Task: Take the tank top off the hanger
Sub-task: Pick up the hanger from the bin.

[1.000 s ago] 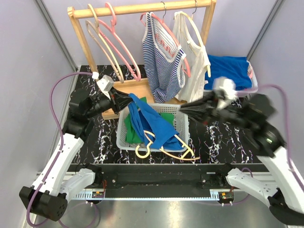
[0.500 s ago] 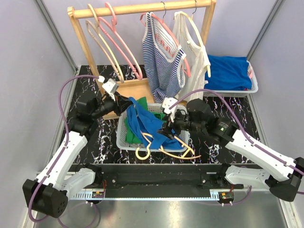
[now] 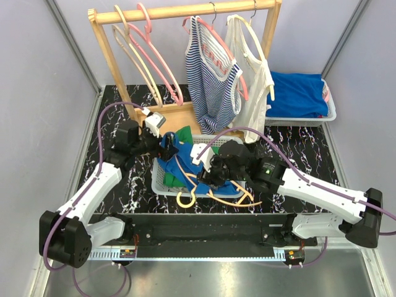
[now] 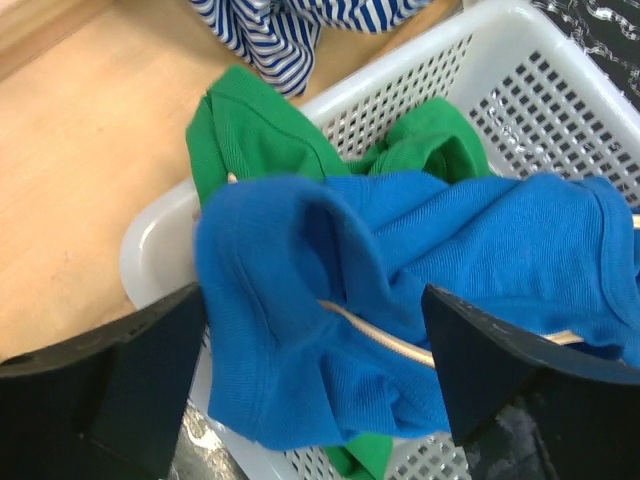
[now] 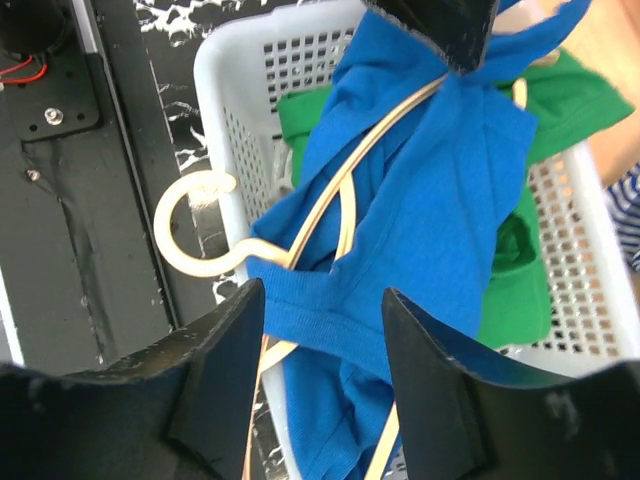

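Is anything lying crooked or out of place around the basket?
Yes. The cream plastic hanger lies tangled inside the blue tank top, and its hook pokes out over the near rim of the white mesh plastic basket.

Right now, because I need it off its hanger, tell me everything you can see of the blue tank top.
The blue tank top is ribbed knit, crumpled inside the white mesh basket, spilling over its rim. It lies on a green garment. A cream hanger is threaded through it, hook outside the rim. The left hand and right hand sit open over it.
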